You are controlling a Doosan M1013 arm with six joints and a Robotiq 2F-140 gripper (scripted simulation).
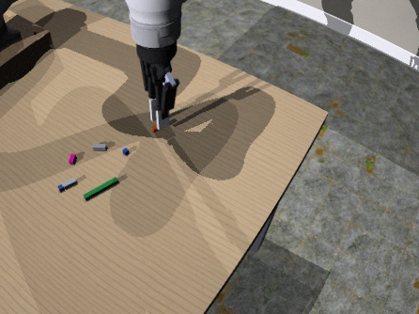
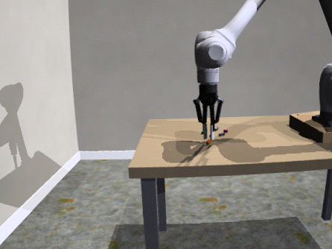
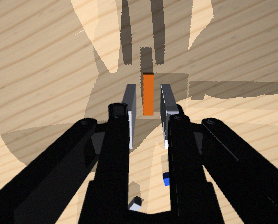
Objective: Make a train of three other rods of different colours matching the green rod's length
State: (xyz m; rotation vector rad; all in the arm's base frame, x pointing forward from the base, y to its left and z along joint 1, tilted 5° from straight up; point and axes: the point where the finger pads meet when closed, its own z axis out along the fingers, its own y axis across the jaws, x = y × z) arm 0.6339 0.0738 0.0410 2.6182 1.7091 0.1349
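My gripper point(image 1: 160, 124) is down at the table near its middle, its fingers on either side of the orange rod point(image 1: 154, 128). In the wrist view the orange rod point(image 3: 148, 95) lies flat between the fingertips with a gap on each side, so the fingers stand narrowly open and do not touch it. The green rod point(image 1: 100, 188) lies flat to the front left. A magenta rod point(image 1: 72, 159), a grey rod point(image 1: 99, 147) and a blue rod point(image 1: 126, 151) lie apart from each other left of the gripper. A second grey rod point(image 1: 70, 183) lies end to end with a second blue rod point(image 1: 61, 187).
The arm's dark base block point(image 2: 309, 125) stands at the table's far side. The table's edge point(image 1: 282, 184) runs to the right of the gripper. Arm shadows cover the middle of the table.
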